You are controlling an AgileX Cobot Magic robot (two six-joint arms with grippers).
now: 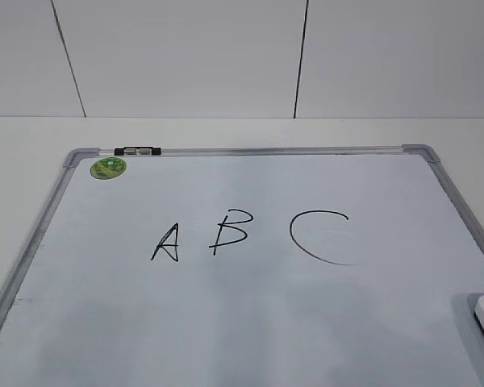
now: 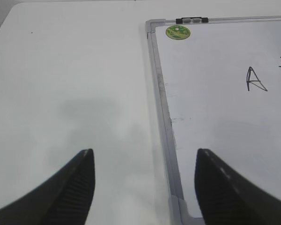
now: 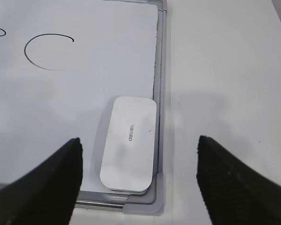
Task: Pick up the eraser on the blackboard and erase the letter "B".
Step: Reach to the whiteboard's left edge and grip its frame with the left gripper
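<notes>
A broad white desk (image 1: 226, 133) carries everything here, and flat on it lies the blackboard (image 1: 250, 322), in fact a large white board framed in silver-grey metal with rounded grey corners. Its writing surface holds three thin black marker letters: a pointed "A" (image 1: 167, 242), the slanted letter "B" (image 1: 229, 230) just beside it at three o'clock, and a larger open "C" (image 1: 319, 236) further toward three o'clock.

The eraser (image 3: 129, 143), a white rounded-rectangle plastic block with tiny grey print on its smooth top, lies flat on the board in the corner nearest the right arm, its long side just beside the frame rail. From the "B" it sits at roughly four o'clock, well apart.

It looks light, rigid and rather slick. I judge the long sides the best place to grip it. The rail crowds one of them, so a finger may catch on the frame there.

The right pincer (image 3: 138, 185) hangs above the eraser, released, jaws spread wide and holding nothing. The left pincer (image 2: 145, 187) hovers over the opposite frame edge, likewise spread and empty.

Smaller items sit along the far rail: a round green sticker (image 1: 108, 168) and a small black-and-grey clip (image 1: 138, 151). Neither stands in the way.
</notes>
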